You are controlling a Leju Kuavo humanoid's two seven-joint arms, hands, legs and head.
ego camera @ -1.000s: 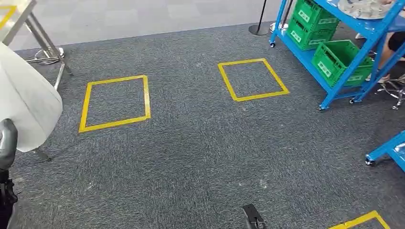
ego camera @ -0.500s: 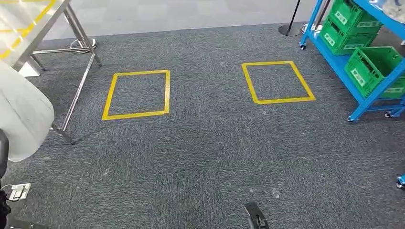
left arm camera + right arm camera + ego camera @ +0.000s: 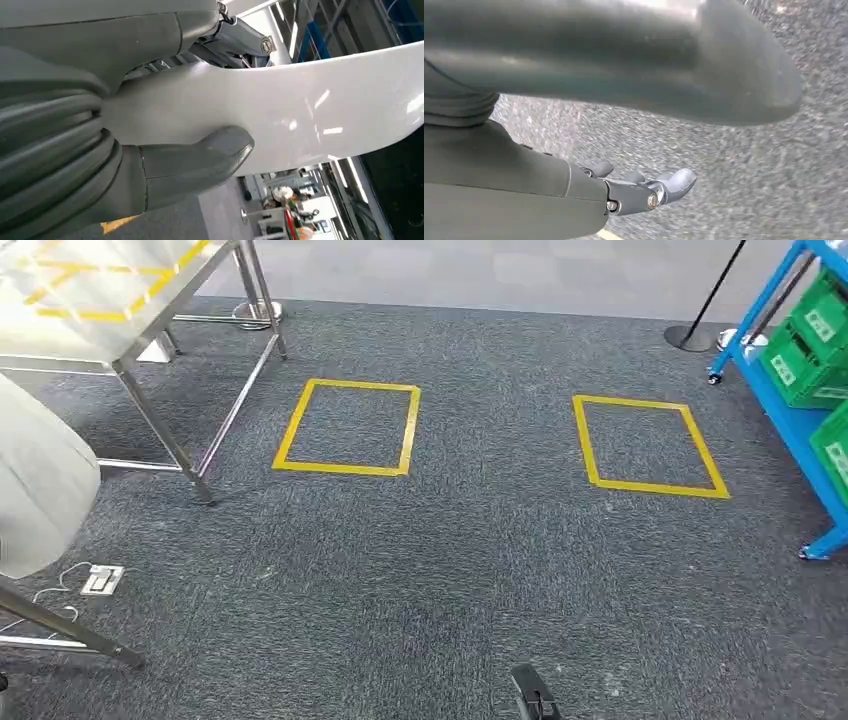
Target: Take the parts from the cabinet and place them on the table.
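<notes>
- the left hand [image 3: 125, 150] grips a big white curved part [image 3: 300, 110], thumb pressed along one face and darker fingers wrapped behind it.
- from the head view that white part [image 3: 40, 490] sits at about nine o'clock, low at the robot's side, above the grey carpet [image 3: 450, 570].
- the right hand [image 3: 639, 192] holds nothing; its fingers are stretched out and apart from the thumb, with carpet blurred beneath.
- the steel bench [image 3: 130, 310] stands at about ten o'clock, yellow tape lines across its top.
- two yellow tape squares lie on the carpet, one [image 3: 348, 427] near eleven o'clock just beside the bench legs, the other [image 3: 648, 445] near one o'clock.
- the blue cabinet [image 3: 790, 420] with green crates [image 3: 805, 350] is at two o'clock.
- a white floor socket [image 3: 103, 579] with a cable lies at eight o'clock.
</notes>
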